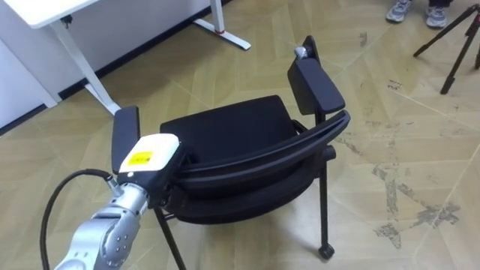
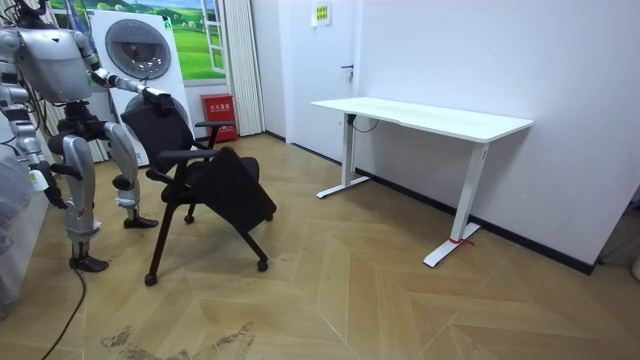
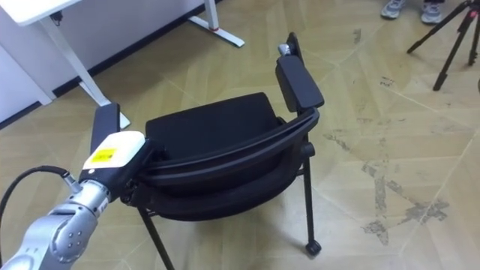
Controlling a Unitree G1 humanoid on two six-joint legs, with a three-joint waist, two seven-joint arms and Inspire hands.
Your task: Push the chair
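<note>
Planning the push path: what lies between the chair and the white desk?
Only bare wooden floor; the room view shows nothing standing between the chair and the desk.

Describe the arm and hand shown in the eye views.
The arm is silver-grey metal, with a rounded, bolted joint housing and a ribbed wrist. A black cable loops out from the wrist. The left hand has a white back plate bearing a yellow label.

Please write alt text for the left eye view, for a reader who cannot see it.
The robot's left hand rests on the backrest of a black chair with armrests. Beyond it stand a white desk and a tripod.
</note>
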